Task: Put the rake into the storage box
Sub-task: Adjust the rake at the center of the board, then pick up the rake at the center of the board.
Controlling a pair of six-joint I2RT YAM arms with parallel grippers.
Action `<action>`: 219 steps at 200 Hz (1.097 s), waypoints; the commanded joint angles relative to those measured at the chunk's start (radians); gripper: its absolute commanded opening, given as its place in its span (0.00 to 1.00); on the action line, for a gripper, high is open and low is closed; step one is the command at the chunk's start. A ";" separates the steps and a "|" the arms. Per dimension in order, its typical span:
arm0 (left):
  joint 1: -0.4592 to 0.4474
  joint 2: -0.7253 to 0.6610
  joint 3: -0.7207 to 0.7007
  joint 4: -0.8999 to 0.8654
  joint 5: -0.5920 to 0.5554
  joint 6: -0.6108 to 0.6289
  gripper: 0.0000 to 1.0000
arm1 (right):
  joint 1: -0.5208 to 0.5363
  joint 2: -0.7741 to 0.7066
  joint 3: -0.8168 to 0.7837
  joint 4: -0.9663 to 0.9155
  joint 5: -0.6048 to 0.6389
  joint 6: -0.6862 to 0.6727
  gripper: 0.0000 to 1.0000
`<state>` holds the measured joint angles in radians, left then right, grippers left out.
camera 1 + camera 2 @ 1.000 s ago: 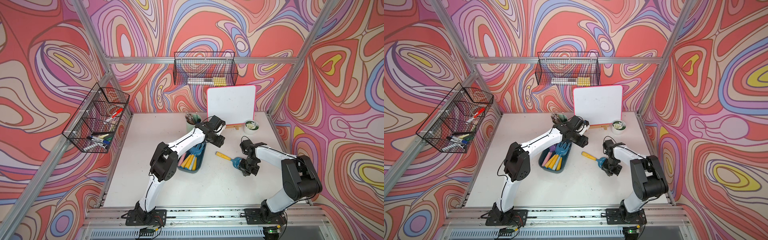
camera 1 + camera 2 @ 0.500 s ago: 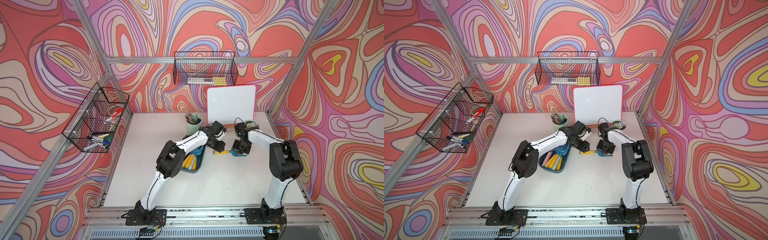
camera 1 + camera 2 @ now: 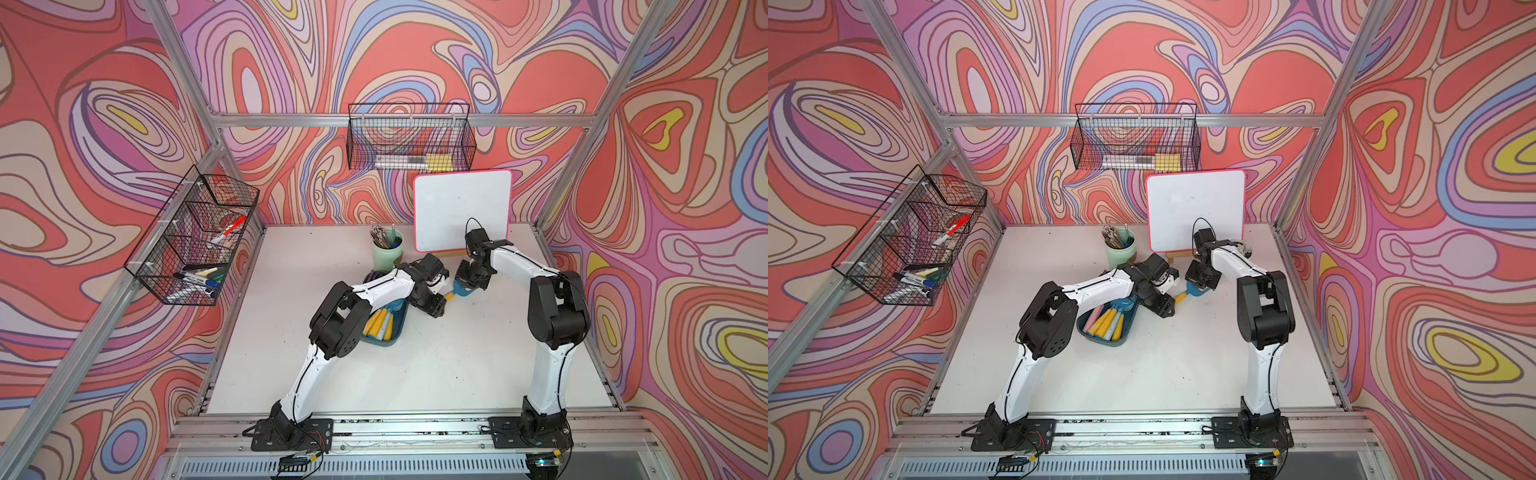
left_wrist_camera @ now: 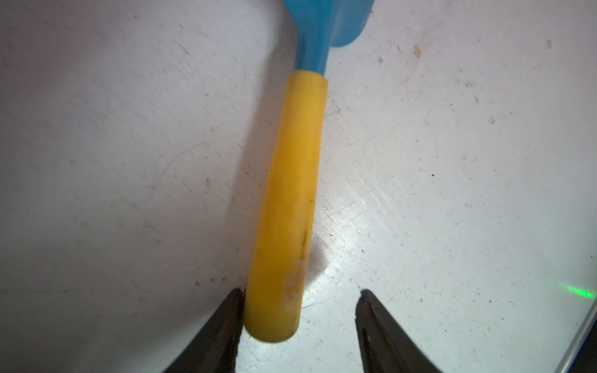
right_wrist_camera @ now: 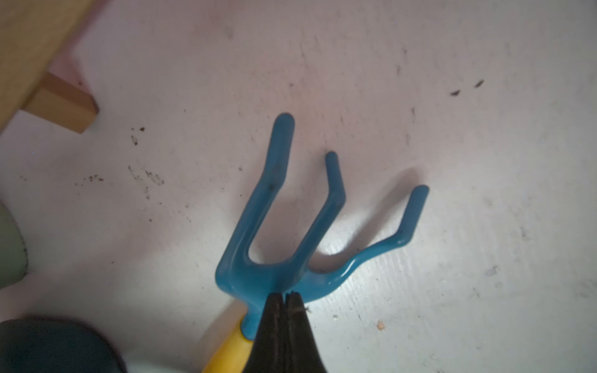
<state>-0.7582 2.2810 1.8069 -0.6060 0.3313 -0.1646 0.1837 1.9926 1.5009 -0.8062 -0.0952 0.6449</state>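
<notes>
**Top views, twelve o'clock toward the back wall.** Nearest us is the storage box (image 3: 1102, 341), already carrying several toy tools, close beside the left arm's elbow. At about two o'clock from it we find the left gripper (image 3: 440, 302). Just beyond that is the rake (image 3: 457, 291), lying flat on the table (image 3: 415, 374). Its long axis runs from the yellow handle at eight o'clock to the blue tines at two.

The box therefore lies off the handle end, at roughly eight o'clock from the rake. We judge the left arm the nearer one for the carry.

In the left wrist view the left gripper (image 4: 300, 290) stands spread about the handle's butt. One finger (image 4: 219, 329) touches the handle's side and the other is clear of it, so nothing is gripped yet.

Farthest, the right gripper (image 5: 286, 295) has its jaws pressed almost together, tips on the blue head at the neck. Whether they nip a thin edge of it we cannot tell.
</notes>
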 commanded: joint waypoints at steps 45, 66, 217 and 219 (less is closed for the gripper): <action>-0.037 0.010 0.069 -0.028 -0.107 0.015 0.61 | -0.001 -0.305 -0.291 0.083 -0.173 0.034 0.25; -0.051 0.026 0.080 -0.037 -0.127 0.024 0.60 | 0.003 -0.337 -0.356 0.095 -0.189 0.045 0.25; -0.078 -0.451 -0.306 0.138 -0.443 0.008 0.64 | 0.062 -0.044 -0.140 0.080 -0.146 0.142 0.41; -0.076 -0.454 -0.309 0.137 -0.445 0.007 0.64 | 0.066 -0.040 -0.135 0.077 -0.142 0.143 0.42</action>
<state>-0.8417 1.8755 1.5433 -0.4942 -0.0475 -0.1314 0.2146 1.9091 1.3048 -0.6823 -0.3092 0.7811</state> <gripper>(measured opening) 0.638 0.417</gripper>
